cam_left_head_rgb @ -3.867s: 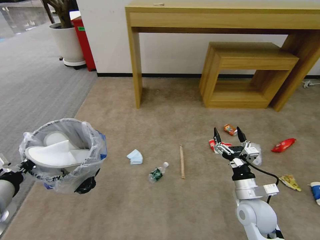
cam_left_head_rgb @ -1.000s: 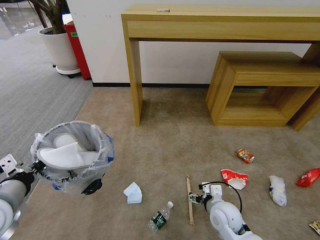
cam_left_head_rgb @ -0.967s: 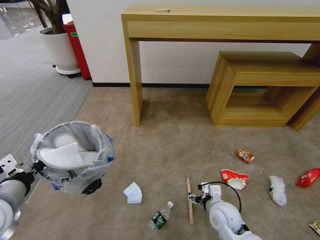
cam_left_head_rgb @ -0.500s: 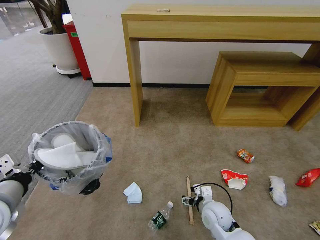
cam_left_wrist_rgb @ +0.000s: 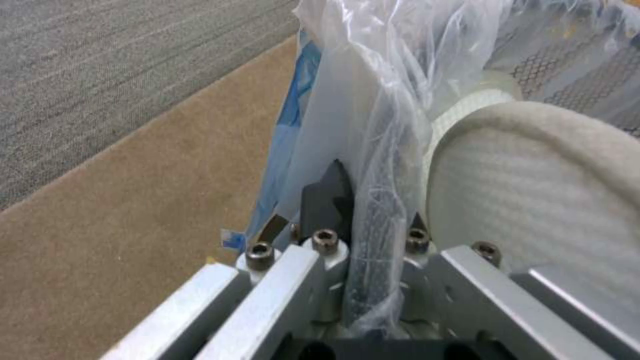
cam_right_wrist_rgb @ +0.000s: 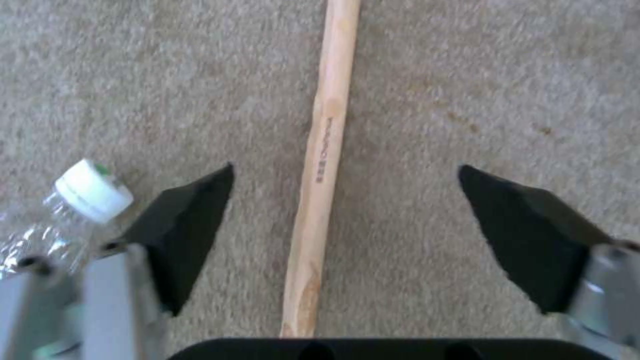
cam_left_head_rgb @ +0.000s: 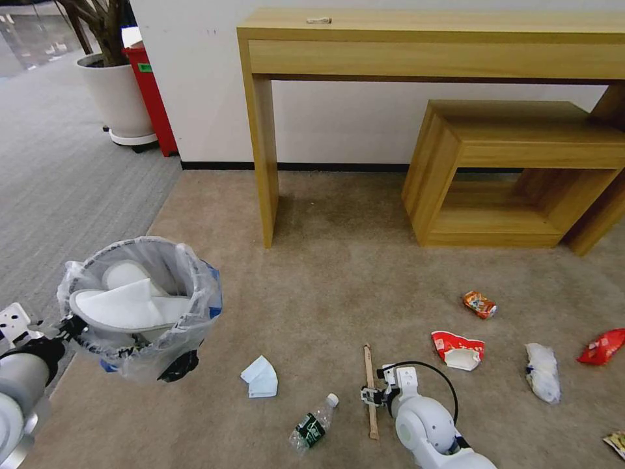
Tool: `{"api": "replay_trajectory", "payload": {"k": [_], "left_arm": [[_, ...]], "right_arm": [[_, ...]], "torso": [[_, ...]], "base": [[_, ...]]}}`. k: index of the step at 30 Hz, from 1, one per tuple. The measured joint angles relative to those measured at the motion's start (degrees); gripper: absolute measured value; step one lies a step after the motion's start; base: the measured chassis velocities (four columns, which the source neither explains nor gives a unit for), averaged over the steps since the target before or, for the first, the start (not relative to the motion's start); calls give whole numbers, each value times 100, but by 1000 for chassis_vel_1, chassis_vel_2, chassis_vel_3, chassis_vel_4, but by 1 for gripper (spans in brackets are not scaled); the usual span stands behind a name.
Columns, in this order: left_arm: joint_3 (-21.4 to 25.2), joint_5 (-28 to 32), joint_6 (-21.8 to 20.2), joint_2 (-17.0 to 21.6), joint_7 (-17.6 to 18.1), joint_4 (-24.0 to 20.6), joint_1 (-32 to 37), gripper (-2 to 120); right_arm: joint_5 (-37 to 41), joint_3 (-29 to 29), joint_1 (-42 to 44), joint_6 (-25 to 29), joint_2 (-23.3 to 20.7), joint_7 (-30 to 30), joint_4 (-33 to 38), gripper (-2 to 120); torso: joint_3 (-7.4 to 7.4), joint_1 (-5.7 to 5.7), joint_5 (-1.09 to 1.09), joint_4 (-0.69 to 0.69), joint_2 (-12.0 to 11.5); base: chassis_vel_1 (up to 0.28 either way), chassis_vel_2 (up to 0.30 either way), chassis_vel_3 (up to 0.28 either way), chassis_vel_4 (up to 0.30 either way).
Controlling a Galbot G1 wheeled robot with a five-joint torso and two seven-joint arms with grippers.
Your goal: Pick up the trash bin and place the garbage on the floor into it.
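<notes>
My left gripper (cam_left_head_rgb: pixel 65 326) is shut on the rim of the trash bin (cam_left_head_rgb: pixel 140 306) and holds it off the beige floor (cam_left_head_rgb: pixel 338 280). Its fingers (cam_left_wrist_rgb: pixel 327 192) pinch the crinkly bag over the rim. Two white slippers (cam_left_head_rgb: pixel 124 306) lie inside the bin. My right gripper (cam_left_head_rgb: pixel 372 395) points down, open, with its fingers (cam_right_wrist_rgb: pixel 190 210) on either side of the wooden stick (cam_right_wrist_rgb: pixel 323 150) on the carpet. Beside it lies a green-labelled bottle (cam_left_head_rgb: pixel 312 426), whose white cap (cam_right_wrist_rgb: pixel 93 190) is close to one finger. A pale-blue mask (cam_left_head_rgb: pixel 260 378) lies nearby.
To the right lie a crushed red-white cup (cam_left_head_rgb: pixel 459 348), a can (cam_left_head_rgb: pixel 479 304), a white crumpled piece (cam_left_head_rgb: pixel 542 372), a red wrapper (cam_left_head_rgb: pixel 602 345) and a yellow one (cam_left_head_rgb: pixel 615 441). A wooden desk (cam_left_head_rgb: pixel 430 39) and low stool (cam_left_head_rgb: pixel 521 150) stand ahead, a plant pot (cam_left_head_rgb: pixel 117 98) far left.
The camera has moved closer to the desk since the earliest frame. My right arm has come down from near the wrappers to over the stick. The held bin swayed slightly.
</notes>
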State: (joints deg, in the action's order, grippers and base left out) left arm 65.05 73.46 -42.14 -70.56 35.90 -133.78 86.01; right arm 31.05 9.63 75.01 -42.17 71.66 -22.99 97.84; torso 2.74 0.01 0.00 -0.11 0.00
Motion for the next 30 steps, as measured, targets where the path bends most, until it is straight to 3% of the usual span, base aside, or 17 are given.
{"api": "replay_trajectory", "payload": {"k": [8,30], "left_arm": [[4,13,0,9,-13,0,3,1],[-2,43,0,36,-25,-3,7,1]], "right_arm": [[-121,-87,73,2,62,86,-135,59],[-280,-66,83,3,315,141,-525,51]], "torso": [[0,0,0,0,0],[0,0,0,0,0]], "base": [[0,0,0,0],[0,0,0,0]]}}
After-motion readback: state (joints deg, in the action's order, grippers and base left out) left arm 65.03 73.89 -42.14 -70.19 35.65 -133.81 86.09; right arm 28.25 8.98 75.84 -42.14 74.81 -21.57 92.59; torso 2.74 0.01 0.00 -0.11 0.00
